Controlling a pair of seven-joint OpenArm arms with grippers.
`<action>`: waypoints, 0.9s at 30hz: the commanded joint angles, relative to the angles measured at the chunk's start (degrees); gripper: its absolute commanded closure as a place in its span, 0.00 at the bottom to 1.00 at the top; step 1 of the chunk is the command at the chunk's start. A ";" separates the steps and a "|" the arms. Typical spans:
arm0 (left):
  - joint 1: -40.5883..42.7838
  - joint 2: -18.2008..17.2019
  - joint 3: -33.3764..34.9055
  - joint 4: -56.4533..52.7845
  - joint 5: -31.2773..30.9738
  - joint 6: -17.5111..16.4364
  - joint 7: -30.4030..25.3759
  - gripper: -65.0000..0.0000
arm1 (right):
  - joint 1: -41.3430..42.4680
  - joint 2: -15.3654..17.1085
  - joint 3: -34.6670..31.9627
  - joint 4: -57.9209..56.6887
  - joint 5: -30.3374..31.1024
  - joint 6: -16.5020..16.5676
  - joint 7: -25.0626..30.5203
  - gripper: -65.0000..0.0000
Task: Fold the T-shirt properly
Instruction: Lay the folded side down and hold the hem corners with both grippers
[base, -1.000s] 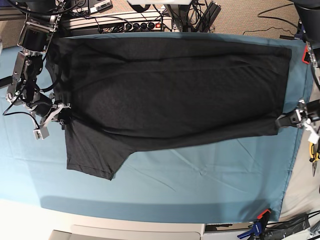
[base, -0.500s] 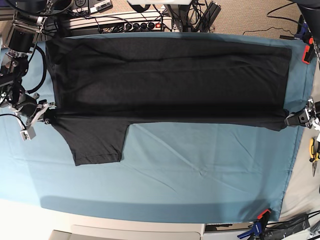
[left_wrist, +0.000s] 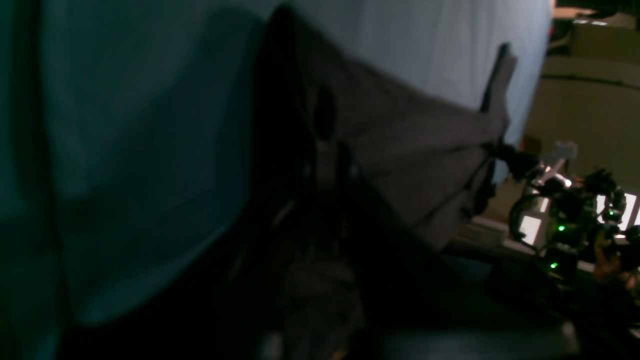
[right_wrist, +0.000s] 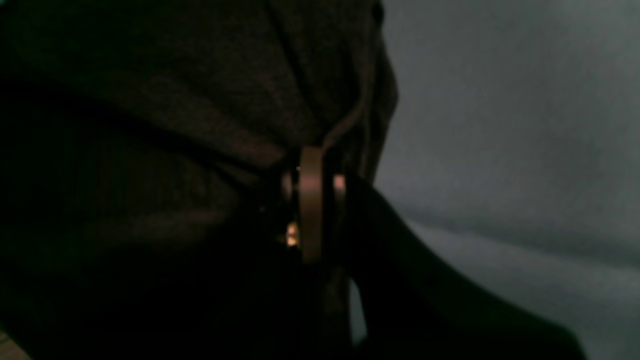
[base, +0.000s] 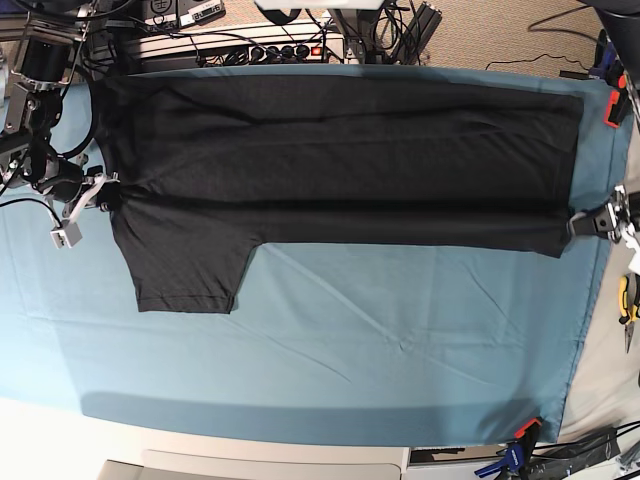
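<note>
T-shirt spread flat across far half of teal table cover, one sleeve pointing toward near edge | left gripper pinching the shirt's corner at base view's right | right gripper pressed together on shirt fabric at base view's left

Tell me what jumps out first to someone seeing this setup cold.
A big black T-shirt lies stretched across the far half of the teal table cover, one sleeve hanging toward the near left. Each end is pinched by an arm: the right gripper at the left edge of the base view, the left gripper at the right edge. Cables clutter the far edge.
</note>
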 joint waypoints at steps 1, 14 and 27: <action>-0.48 -2.05 -0.28 1.38 -1.36 -0.20 -0.02 1.00 | 0.94 1.77 0.50 0.98 0.57 0.06 0.61 1.00; 5.09 -2.38 -0.37 7.85 -1.36 -0.20 0.25 1.00 | 0.57 1.77 0.52 0.98 6.97 0.06 -2.64 1.00; 5.40 -5.33 -0.37 9.70 -1.36 -0.17 0.25 1.00 | -5.88 1.75 5.88 0.98 8.04 0.06 -2.86 1.00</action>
